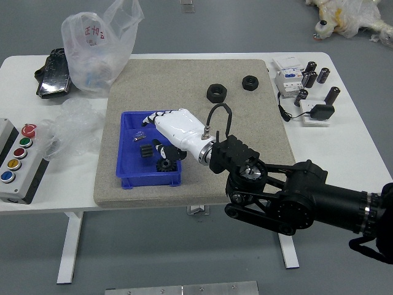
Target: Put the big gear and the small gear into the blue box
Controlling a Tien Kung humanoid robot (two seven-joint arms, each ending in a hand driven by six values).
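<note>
Blue plastic showed on all sides of the work: the shallow open box [149, 179] sat on a beige-grey mat [196, 69] on the white table [37, 203]. From the right, the robot's black arm [295, 196] reached in, and its right hand [181, 128], white-backed with black fingers, hung over the box's right wall. The fingers stood apart, loosely open, with nothing gripped between them. Just beside them, within the box's outline, was the small black toothed gear [147, 151]; whether it touched the floor of the box could not be told. The big black toothed gear [165, 165] lay in the box's near right corner, partly hidden by the hand. A small silvery metal piece [140, 136] lay farther back, toward the left wall.

Two thick black rings, one nearer the hand [216, 93] and one farther right [250, 83], lay on the mat beyond it. Left of the mat stood a grey control box with coloured buttons [24, 178], near crumpled clear plastic [70, 129].
</note>
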